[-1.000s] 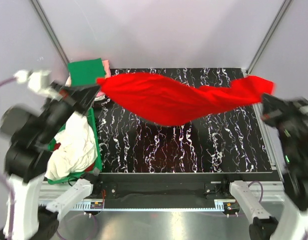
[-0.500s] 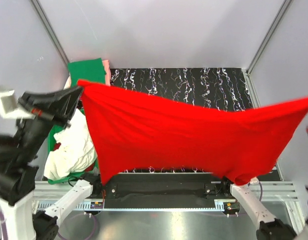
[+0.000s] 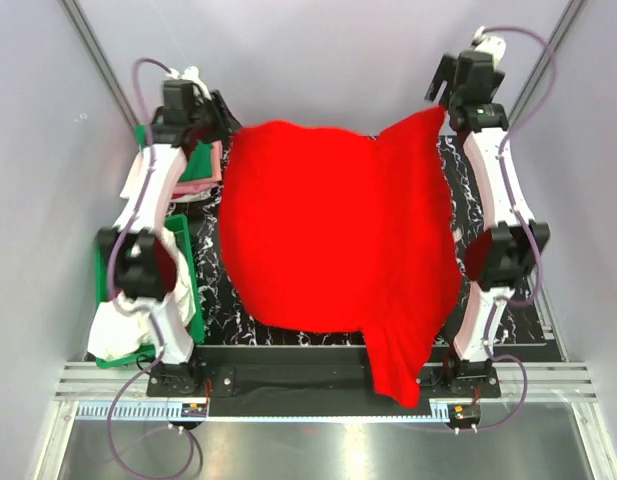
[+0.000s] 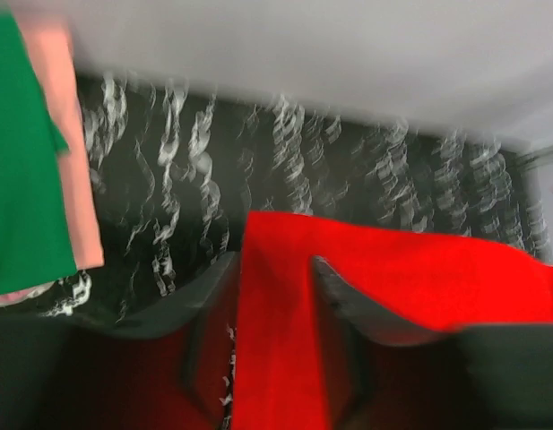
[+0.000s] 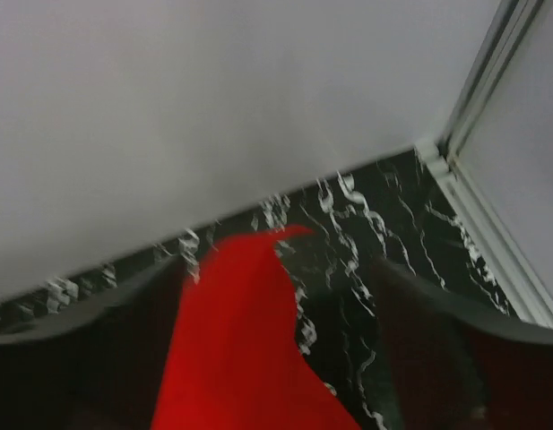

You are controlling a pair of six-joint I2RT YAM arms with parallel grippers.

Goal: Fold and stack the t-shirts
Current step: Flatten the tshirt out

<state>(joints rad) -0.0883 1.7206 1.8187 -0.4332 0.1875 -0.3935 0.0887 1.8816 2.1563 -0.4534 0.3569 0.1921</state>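
While the left gripper (image 3: pixel 224 126) releases the far left corner of the red t-shirt (image 3: pixel 328 240), the shirt lies spread over the table (image 3: pixel 210 295), with one flap hanging past the near edge. The right gripper (image 3: pixel 440 100) holds its fingers wide apart around the far right corner.

You see a bright red t-shirt (image 3: pixel 333 240), a black table (image 4: pixel 348 161) veined with white, and a green shirt (image 4: pixel 21 152) and a pink shirt (image 4: pixel 74 152) at upper left.

Robot lab cell, plain grey walls (image 3: pixel 318 60), aluminium frame posts (image 3: pixel 96 60), black marbled table (image 3: pixel 210 290), two cabled arms (image 3: pixel 156 180)
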